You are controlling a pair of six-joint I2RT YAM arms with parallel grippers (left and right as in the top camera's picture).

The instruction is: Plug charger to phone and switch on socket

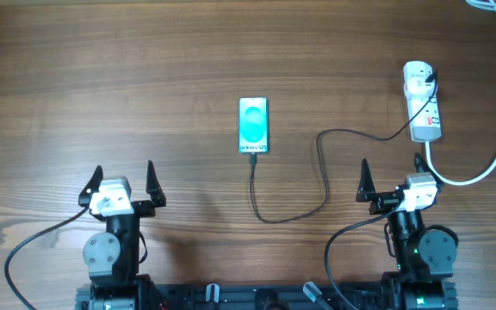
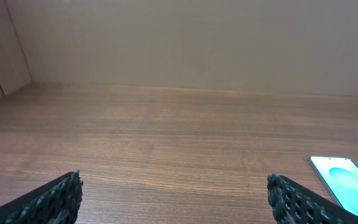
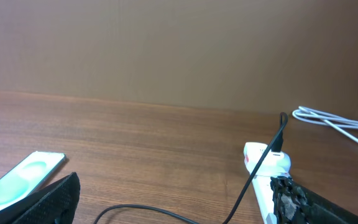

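Observation:
The phone [image 1: 253,125] lies flat mid-table with its cyan screen up and its white band at the near end. It also shows in the left wrist view [image 2: 347,180] and the right wrist view [image 3: 17,180]. The thin black charger cable [image 1: 324,168] runs from the phone's near end, loops toward me, then crosses right to a white plug on the socket [image 1: 423,102]. The cable [image 3: 263,168] and the socket [image 3: 267,163] also show in the right wrist view. My left gripper [image 1: 119,182] is open and empty, well left of the phone. My right gripper [image 1: 392,175] is open and empty, just short of the socket.
The socket's thick white lead [image 1: 480,172] curves from its near end to the right and up along the table's right side; it also shows in the right wrist view [image 3: 334,119]. A plain wall stands behind the wooden table [image 1: 102,77].

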